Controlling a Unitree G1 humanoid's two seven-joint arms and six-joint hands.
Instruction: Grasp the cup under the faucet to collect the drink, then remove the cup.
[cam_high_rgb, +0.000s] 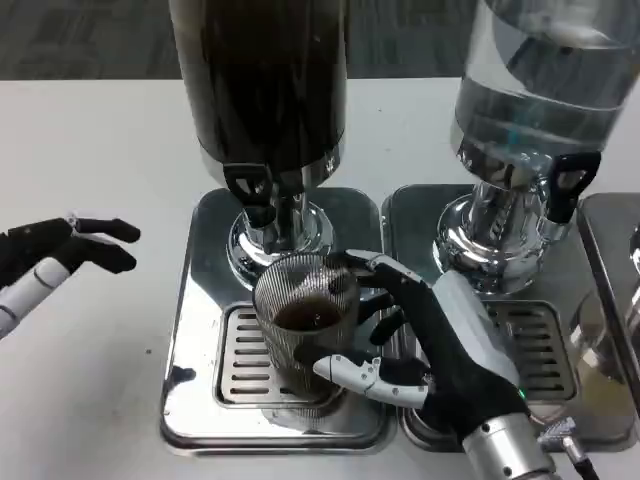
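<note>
Cup (305, 322): ribbed clear glass, part-filled with dark drink, standing over the grate of the left drip tray (190, 320), just near of the dark dispenser (265, 90) and slightly near-right of its black tap (250, 190). It appears upright.

Right hand (420, 340): wrapped round the cup from the right, thumb across the near side and fingers (375, 265) round the far side (contact looks firm, though the far-side fingers are partly hidden behind the glass). The cup is gripped.

Left hand (60, 250): hovering over the worktop (100, 140) well left of the tray, holding nothing, fingers loosely extended.

Step in hand, by judgement: removal of the filled cup.

Recommendations:
- Keep the cup vertical throughout; the drink sits well below the rim, so there is margin, but a tilt toward the thumb side would spill first.
- Draw the cup toward the near edge before raising it much, so the rim stays clear of the tap.
- Avoid tightening the grip; ribbed glass gives fair purchase, and extra squeeze may twist it.
- Steer clear of the clear dispenser (540, 90) and its tray (420, 215) on the right.
- Set down on flat worktop, not on the tray's raised lip.
</note>
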